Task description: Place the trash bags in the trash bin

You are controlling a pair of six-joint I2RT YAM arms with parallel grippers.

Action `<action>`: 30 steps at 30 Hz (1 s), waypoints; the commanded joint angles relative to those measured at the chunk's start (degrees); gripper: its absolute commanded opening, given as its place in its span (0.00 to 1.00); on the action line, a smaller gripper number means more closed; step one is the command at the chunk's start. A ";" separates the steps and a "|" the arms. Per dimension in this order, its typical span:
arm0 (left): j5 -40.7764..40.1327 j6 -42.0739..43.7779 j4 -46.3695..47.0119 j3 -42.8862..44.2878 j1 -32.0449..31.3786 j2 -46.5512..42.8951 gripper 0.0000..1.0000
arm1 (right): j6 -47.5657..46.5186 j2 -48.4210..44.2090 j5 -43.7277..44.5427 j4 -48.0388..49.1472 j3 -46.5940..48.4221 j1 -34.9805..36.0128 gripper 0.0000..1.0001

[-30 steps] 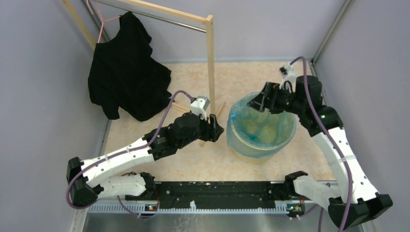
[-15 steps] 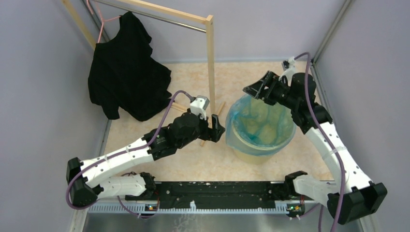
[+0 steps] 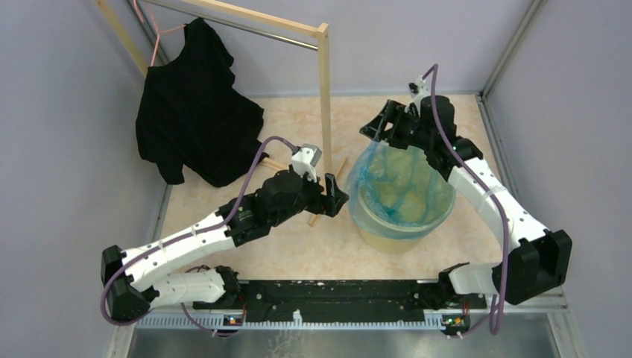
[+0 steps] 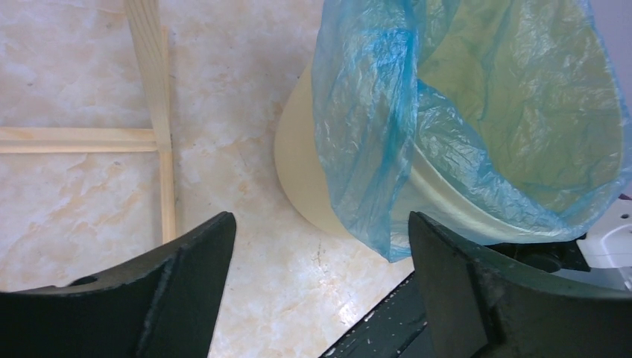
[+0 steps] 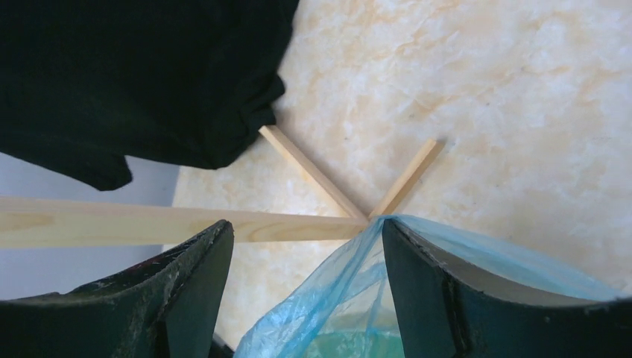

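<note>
The trash bin point(image 3: 389, 239) is a pale yellow bucket right of centre, lined with a translucent blue trash bag point(image 3: 402, 183) whose edge hangs over the rim. My right gripper point(image 3: 375, 130) is open above the bin's far-left rim. In the right wrist view its jaws point(image 5: 305, 246) stand wide, and the bag film point(image 5: 335, 298) is stretched up over the tip of its right finger point(image 5: 417, 268). My left gripper point(image 3: 337, 198) is open and empty, close beside the bin's left wall. In the left wrist view point(image 4: 320, 276) it faces the bin wall point(image 4: 298, 171) and the overhanging bag point(image 4: 365, 142).
A wooden rack post point(image 3: 325, 97) stands just left of the bin, with crossed feet point(image 3: 340, 167) on the floor. A black shirt point(image 3: 195, 112) hangs on a pink hanger at the back left. Grey walls close in the sides and back.
My right gripper has moved leftwards and towards the back wall at the bin's far-left rim, drawing the bag film with it. The left gripper has barely moved.
</note>
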 commanded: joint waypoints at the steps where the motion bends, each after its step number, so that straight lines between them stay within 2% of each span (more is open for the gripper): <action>1: 3.74 -0.82 4.70 2.54 3.07 1.26 0.80 | -8.16 1.47 2.76 -5.19 4.49 0.65 0.73; 3: 8.07 -2.57 6.04 1.50 6.01 1.26 0.78 | -11.42 1.59 1.41 -6.30 4.70 0.65 0.73; 6: 19.66 -6.76 11.57 -3.11 10.81 0.27 0.77 | -16.98 2.88 -4.08 -8.98 6.33 0.67 0.73; 9: 23.85 -9.37 15.86 -6.46 11.73 -0.32 0.77 | -21.25 4.45 -6.94 -12.13 8.37 1.13 0.72; 14: 29.63 -9.63 20.70 -9.13 11.56 -0.13 0.89 | -21.37 5.26 -7.03 -12.41 9.74 2.16 0.71; 21: 24.19 -5.72 16.96 -7.02 8.98 2.07 0.90 | -18.49 5.06 -7.68 -10.35 9.36 3.69 0.71; 24: 20.97 -5.80 12.81 -4.62 8.84 4.52 0.84 | -18.31 4.66 -7.18 -10.24 9.21 3.87 0.71; 26: 20.94 -5.84 12.44 -3.62 8.79 6.02 0.83 | -18.12 4.29 -7.07 -9.81 8.85 3.88 0.71; 30: 21.13 -6.33 14.25 -3.33 8.76 7.30 0.88 | -18.10 4.28 -7.46 -9.65 8.21 4.02 0.71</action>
